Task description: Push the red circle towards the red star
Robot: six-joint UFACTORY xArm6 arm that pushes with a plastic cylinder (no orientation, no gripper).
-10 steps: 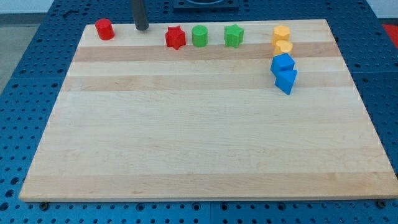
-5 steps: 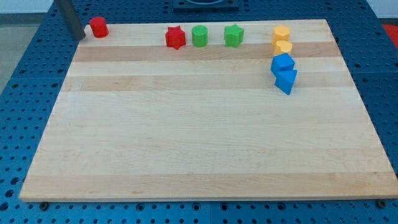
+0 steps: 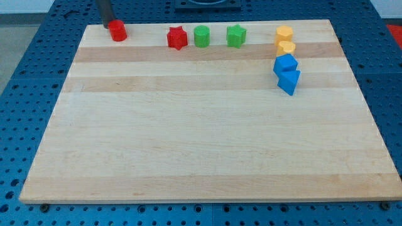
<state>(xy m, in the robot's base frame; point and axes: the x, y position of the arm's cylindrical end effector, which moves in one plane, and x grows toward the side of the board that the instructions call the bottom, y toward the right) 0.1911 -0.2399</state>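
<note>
The red circle (image 3: 117, 31) sits near the board's top edge, at the view's upper left. My tip (image 3: 107, 26) is right against its upper left side. The red star (image 3: 178, 38) lies to the right of the circle on the same row, with a gap of bare wood between them.
Right of the red star stand a green circle (image 3: 201, 36) and a green star-like block (image 3: 236, 36). Two yellow blocks (image 3: 284, 39) and two blue blocks (image 3: 287, 73) are stacked in a column at the upper right. The wooden board (image 3: 207, 138) lies on a blue pegboard.
My tip swung from right of the red circle to its left, then came back right against it. The red circle has shifted right, toward the red star.
</note>
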